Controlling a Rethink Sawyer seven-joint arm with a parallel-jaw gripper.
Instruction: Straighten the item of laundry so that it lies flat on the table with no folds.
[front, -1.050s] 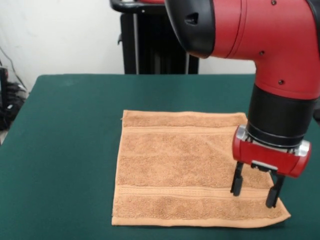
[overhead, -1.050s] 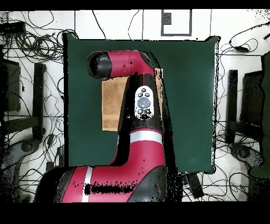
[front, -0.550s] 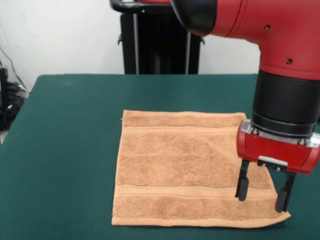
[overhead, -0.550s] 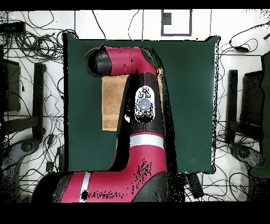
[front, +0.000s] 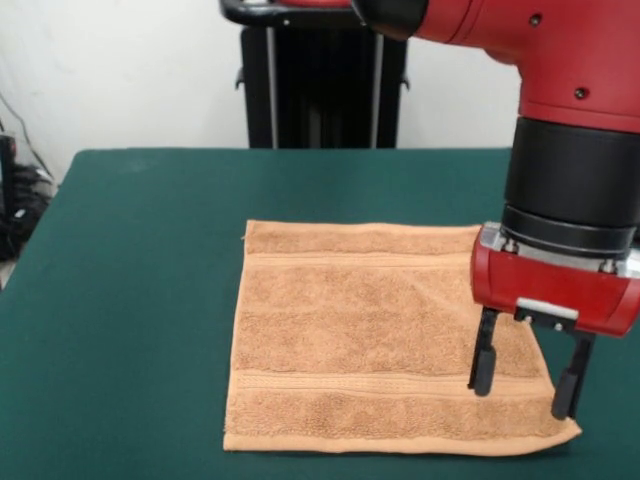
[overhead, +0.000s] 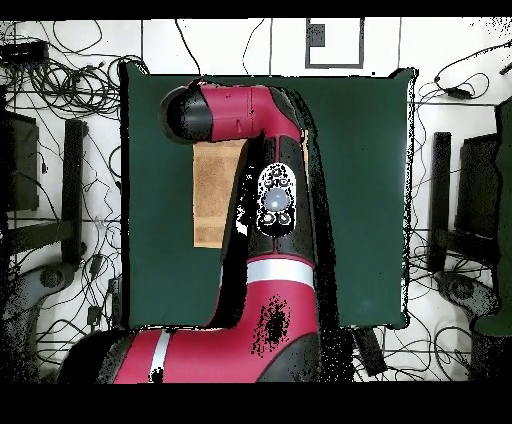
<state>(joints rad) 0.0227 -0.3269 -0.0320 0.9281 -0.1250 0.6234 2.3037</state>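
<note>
The two black fingers (front: 482, 370) stand apart with nothing between them, pointing down at a slant over the front right corner of the towel (front: 370, 330) in the front view; whether their tips touch the cloth cannot be told. The gripper (front: 524, 385) hangs from a red wrist block under the arm's (front: 570, 180) black collar. The towel lies spread on the green table (front: 130, 300), border bands running across near its far and near edges. Its left and far edges run straight; the near right corner juts out in a small point just past the right finger. Bare felt lies wide open to the towel's left and behind it, with a thin strip in front. From overhead, the arm (overhead: 270, 210) covers much of the towel (overhead: 212, 195).
</note>
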